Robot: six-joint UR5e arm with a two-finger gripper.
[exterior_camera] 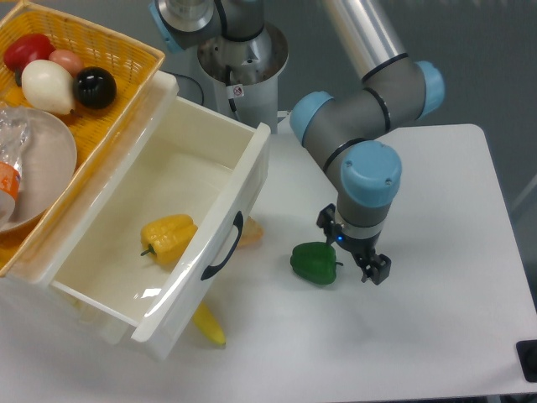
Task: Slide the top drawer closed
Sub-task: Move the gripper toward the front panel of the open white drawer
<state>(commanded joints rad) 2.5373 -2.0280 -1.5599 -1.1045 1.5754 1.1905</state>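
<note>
The top drawer (220, 231) is a deep glossy white box pulled far out of the white cabinet, its front with the black curved handle (223, 248) facing right. A yellow bell pepper (168, 237) lies inside it. My gripper (356, 248) hangs over the table well to the right of the drawer front, just right of a green bell pepper (314, 262). Its dark fingers point down and hold nothing; they are open.
A yellow wicker basket (126, 80) on the cabinet holds balls, fruit and a bowl. A yellow object (208, 326) pokes out under the drawer front, and a pale orange piece (250, 235) lies beside it. The arm's base (243, 71) stands behind.
</note>
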